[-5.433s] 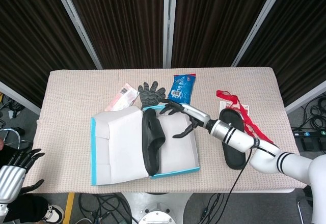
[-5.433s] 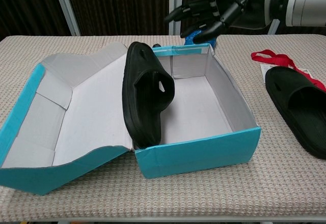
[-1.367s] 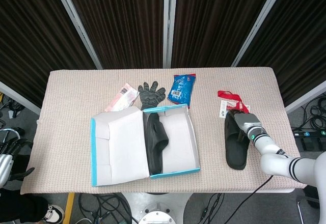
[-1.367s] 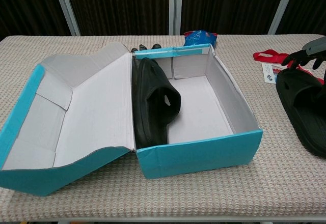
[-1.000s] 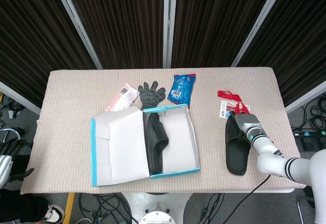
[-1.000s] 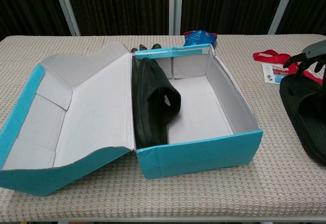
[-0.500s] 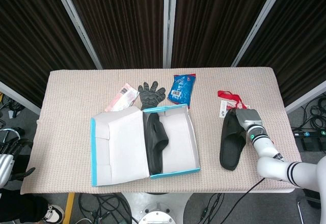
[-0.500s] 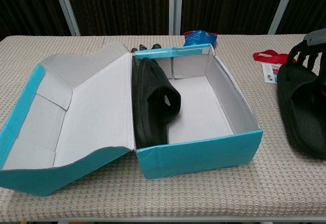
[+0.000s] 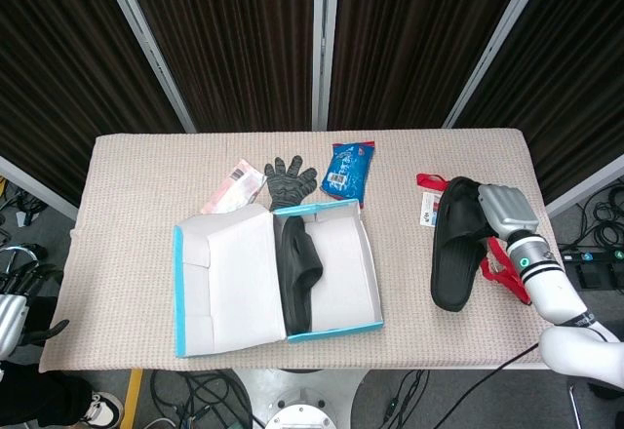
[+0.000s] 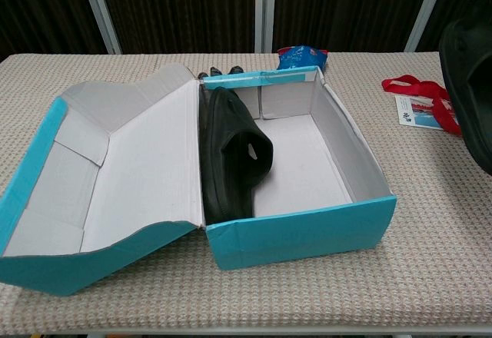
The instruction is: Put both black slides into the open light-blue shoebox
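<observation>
Two views are showing a cloth-covered bench (image 9: 136, 171) with an open light-blue shoebox (image 9: 331, 332) sitting at lower centre, its lid folded out to the left. One black slide (image 9: 297, 271) is already standing on its edge inside the box, leaning against the left wall.

At the right of the head view, the right robot hand (image 9: 497, 208) is gripping the second black slide (image 9: 456, 253) by its upper end, and the slide is hanging downward, apparently lifted clear of the bench. A red ribbon (image 9: 509, 268) is lying beneath it. The left robot hand (image 9: 19, 297) is waiting at the lower left corner, its dark fingers spread and holding nothing.

The slide looks like moulded foam or rubber: probably light, somewhat flexible and not fragile, with a matte surface that should resist slipping. Holding it at the strap or heel end seems sensible, though the free end may swing.

The head view is showing both hands, a dark glove (image 9: 289, 180), a blue packet (image 9: 348, 168) and a pink packet (image 9: 235, 185) behind the box. The chest view is showing the box's empty right half up close, but only an edge of the lifted slide at far right.
</observation>
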